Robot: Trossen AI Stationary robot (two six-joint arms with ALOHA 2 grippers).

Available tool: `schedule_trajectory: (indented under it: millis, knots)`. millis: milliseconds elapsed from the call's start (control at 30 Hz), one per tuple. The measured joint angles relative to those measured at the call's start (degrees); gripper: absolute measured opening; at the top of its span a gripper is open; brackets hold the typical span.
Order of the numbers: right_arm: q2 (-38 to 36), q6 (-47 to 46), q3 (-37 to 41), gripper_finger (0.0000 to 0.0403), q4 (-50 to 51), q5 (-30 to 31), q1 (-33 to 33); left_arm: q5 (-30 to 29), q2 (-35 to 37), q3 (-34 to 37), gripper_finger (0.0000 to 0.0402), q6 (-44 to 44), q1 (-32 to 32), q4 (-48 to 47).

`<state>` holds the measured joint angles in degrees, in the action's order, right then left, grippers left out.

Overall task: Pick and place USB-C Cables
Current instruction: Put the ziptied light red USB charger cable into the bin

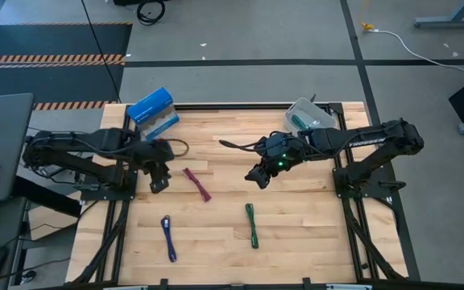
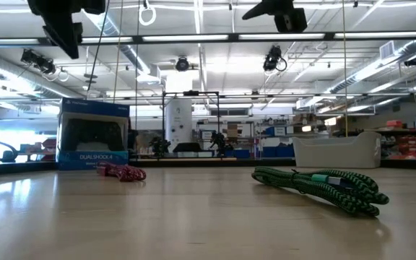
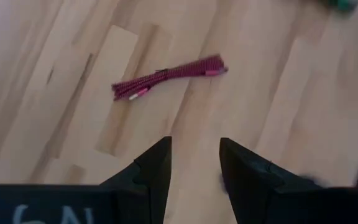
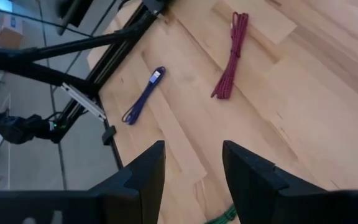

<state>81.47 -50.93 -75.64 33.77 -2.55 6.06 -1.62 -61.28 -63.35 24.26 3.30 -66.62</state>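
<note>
High view: maroon cable [image 1: 197, 184] lies between both empty end effectors.

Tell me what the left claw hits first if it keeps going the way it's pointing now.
Most likely the bare wooden table. The left claw is open and empty, angled down at the boards, with the maroon USB-C cable lying a little beyond that line. Depth is hard to judge, so it might reach the cable.

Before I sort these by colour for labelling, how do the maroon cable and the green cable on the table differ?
The maroon cable lies slanted near the left pincer; the green cable lies nearly straight up the table, below the right pincer. Maroon sits mid-table, green nearer the front edge. Both are thin bundled cables lying flat, neither held.
</note>
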Motion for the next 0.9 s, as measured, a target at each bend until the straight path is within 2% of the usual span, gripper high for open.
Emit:
schedule_trajectory:
  millis: [167,333,500,633,900]
  knots:
    - [0.0,1.0,0.0,0.0166,0.2,0.0,1.2,-3.9,-6.1,0.0,0.0143,-11.0,1.8,0.4]
    - [0.0,-1.3,0.0,0.0166,4.6,-0.6,1.8,-6.6,-11.5,0.0,0.0150,-13.6,1.8,0.2]
    - [0.0,-1.7,0.0,0.0166,9.1,-1.0,2.5,-7.4,-13.9,0.0,0.0153,-18.8,2.2,1.2]
    - [0.0,-1.5,0.0,0.0166,8.7,-3.1,2.8,-7.6,-14.7,0.0,0.0154,-24.5,2.0,1.8]
    - [0.0,-1.4,0.0,0.0166,8.4,-3.5,3.8,-9.1,-18.3,0.0,0.0154,-28.0,-0.7,6.5]
